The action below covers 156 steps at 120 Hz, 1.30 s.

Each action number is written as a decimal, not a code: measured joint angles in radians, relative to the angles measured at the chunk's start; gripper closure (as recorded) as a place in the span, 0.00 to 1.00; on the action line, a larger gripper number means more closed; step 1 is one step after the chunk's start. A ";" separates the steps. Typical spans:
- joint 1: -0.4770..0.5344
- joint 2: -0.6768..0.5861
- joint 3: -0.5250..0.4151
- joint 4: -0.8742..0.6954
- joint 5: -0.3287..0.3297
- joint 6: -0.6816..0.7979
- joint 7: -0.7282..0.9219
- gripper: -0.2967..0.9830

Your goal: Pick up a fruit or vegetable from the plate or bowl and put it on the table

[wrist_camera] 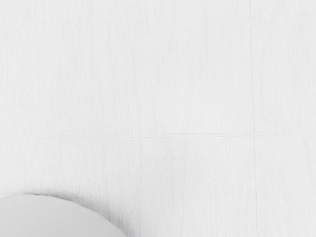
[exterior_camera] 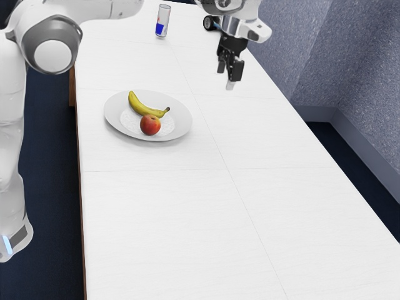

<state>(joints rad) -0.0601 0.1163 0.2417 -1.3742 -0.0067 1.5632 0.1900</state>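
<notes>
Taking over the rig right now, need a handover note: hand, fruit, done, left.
Hand: open, nothing between the fingers, raised over the table, off the plate toward the exterior view's right.
Fruit: banana and round red-orange fruit, both on the white plate, close together; can't tell if they touch.
Done: no fruit picked up or on the table yet.
Left: bring the hand over the plate, grip one fruit, lift it clear, set it on the table, let go.
Also there: can, upright at the table's far end.

White arm [exterior_camera: 11, 144], black end effector [exterior_camera: 226, 72]
</notes>
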 joint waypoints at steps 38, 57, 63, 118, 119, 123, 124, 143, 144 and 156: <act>0.002 -0.071 0.056 -0.236 0.006 0.032 0.003 0.23; 0.000 -0.300 0.055 -0.546 0.026 0.094 0.001 0.23; 0.005 -0.364 0.059 -0.626 0.045 0.116 0.000 0.23; 0.008 -0.330 0.105 -0.699 0.108 0.178 -0.011 0.23; 0.008 -0.328 0.105 -0.699 0.109 0.178 -0.011 0.23; 0.007 -0.324 0.110 -0.700 0.109 0.177 -0.012 0.23; 0.008 -0.323 0.111 -0.701 0.110 0.177 -0.012 0.23; 0.009 -0.305 0.125 -0.726 0.112 0.176 -0.015 0.23; 0.009 -0.304 0.125 -0.727 0.112 0.176 -0.015 0.23; 0.007 -0.297 0.132 -0.736 0.111 0.177 -0.016 0.23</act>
<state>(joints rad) -0.0530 -0.1806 0.3740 -2.1098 0.1046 1.7403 0.1736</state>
